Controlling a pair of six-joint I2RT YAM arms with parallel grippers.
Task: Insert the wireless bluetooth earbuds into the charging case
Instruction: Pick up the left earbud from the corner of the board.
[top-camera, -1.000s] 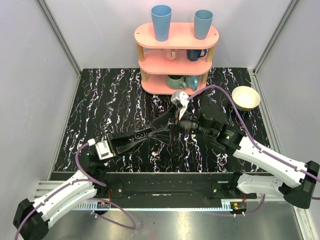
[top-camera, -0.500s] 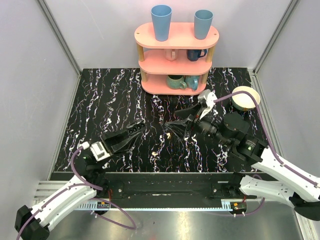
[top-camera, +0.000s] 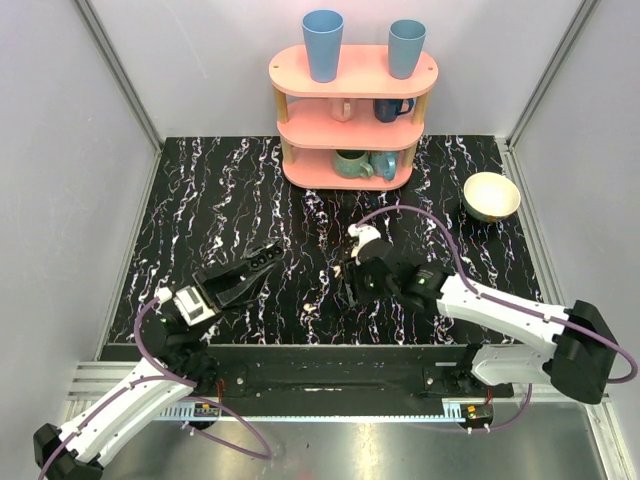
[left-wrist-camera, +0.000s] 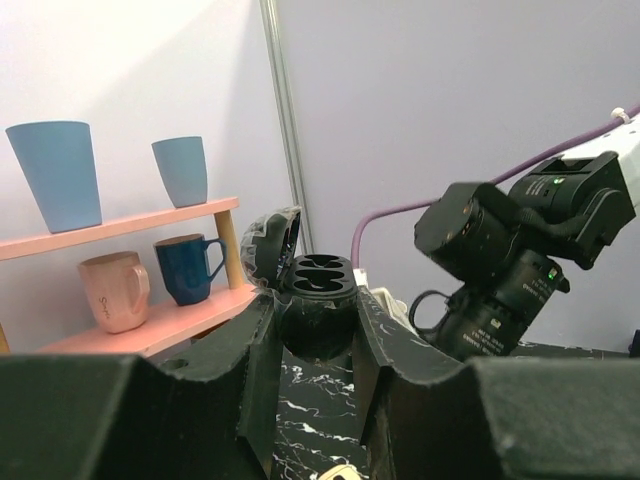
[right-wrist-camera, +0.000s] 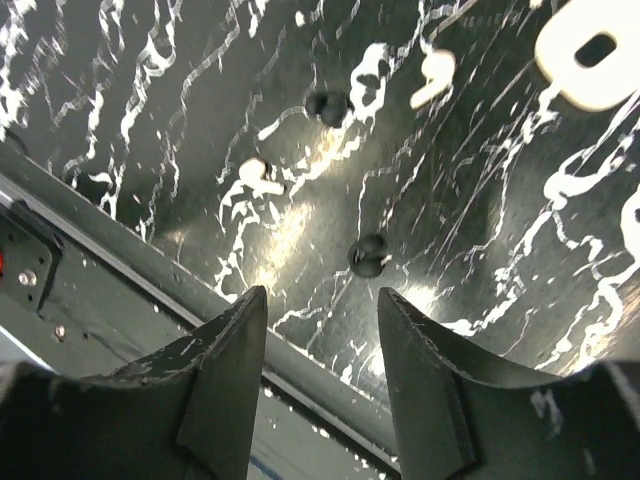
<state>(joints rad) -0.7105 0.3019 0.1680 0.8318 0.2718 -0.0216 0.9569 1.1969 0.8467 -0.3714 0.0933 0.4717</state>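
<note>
The desk (top-camera: 220, 200) is a slab of glossy black marble pattern run through with white veins. At its far edge stands a pink three-tier shelf with rounded ends (top-camera: 352, 110). Two matte blue tumblers (top-camera: 323, 45) sit on its top board, a pale pink mug (left-wrist-camera: 112, 290) and a dark blue mug (left-wrist-camera: 185, 268) are on the middle board, and teal mugs (top-camera: 352, 163) are on the lowest. A smooth cream bowl (top-camera: 491, 195) rests on the desk to the right of the shelf.

The left hand (left-wrist-camera: 314, 345) is clamped narrow on the small rounded charging case (left-wrist-camera: 318, 285), over the near left of the desk. From that wrist the case looks dark and shiny. Its domed lid is tipped open, and two dark oval wells show in its top.

The right hand (right-wrist-camera: 322, 320) hangs over the near middle of the desk, its blunt black fingers apart with nothing between them. Just beyond them a tiny dark plastic earbud (right-wrist-camera: 255, 172) lies on the marble. A second dark earbud lies farther off.
</note>
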